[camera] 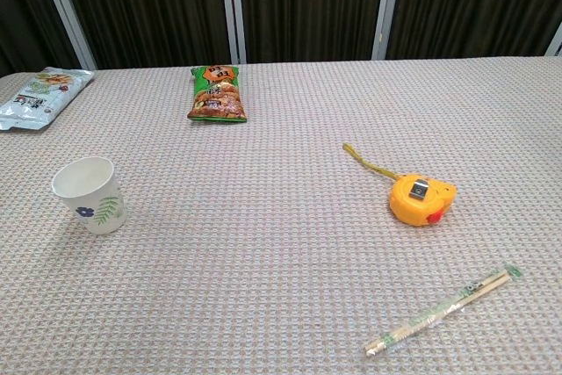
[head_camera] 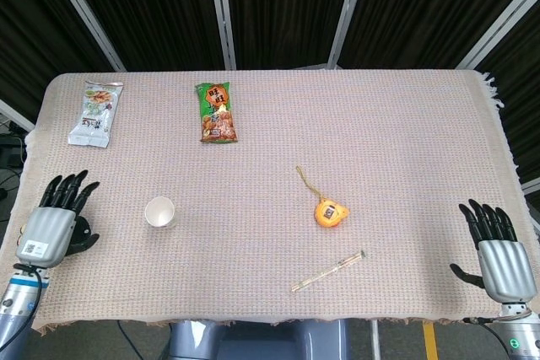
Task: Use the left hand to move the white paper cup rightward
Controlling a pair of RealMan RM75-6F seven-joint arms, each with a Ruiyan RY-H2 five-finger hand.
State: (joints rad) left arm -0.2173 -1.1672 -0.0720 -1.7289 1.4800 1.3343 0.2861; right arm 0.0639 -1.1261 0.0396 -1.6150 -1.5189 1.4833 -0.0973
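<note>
The white paper cup point(head_camera: 160, 212) stands upright on the left part of the table; in the chest view the cup point(camera: 90, 195) shows a blue flower and green leaf print. My left hand point(head_camera: 56, 223) hovers over the table's left edge, well left of the cup, fingers spread and holding nothing. My right hand point(head_camera: 499, 249) is at the table's right front corner, fingers apart and empty. Neither hand shows in the chest view.
A green snack bag point(head_camera: 217, 112) lies at the back centre, a white snack packet point(head_camera: 95, 113) at the back left. An orange tape measure point(head_camera: 331, 211) sits right of centre, with wrapped chopsticks point(head_camera: 328, 271) near the front edge.
</note>
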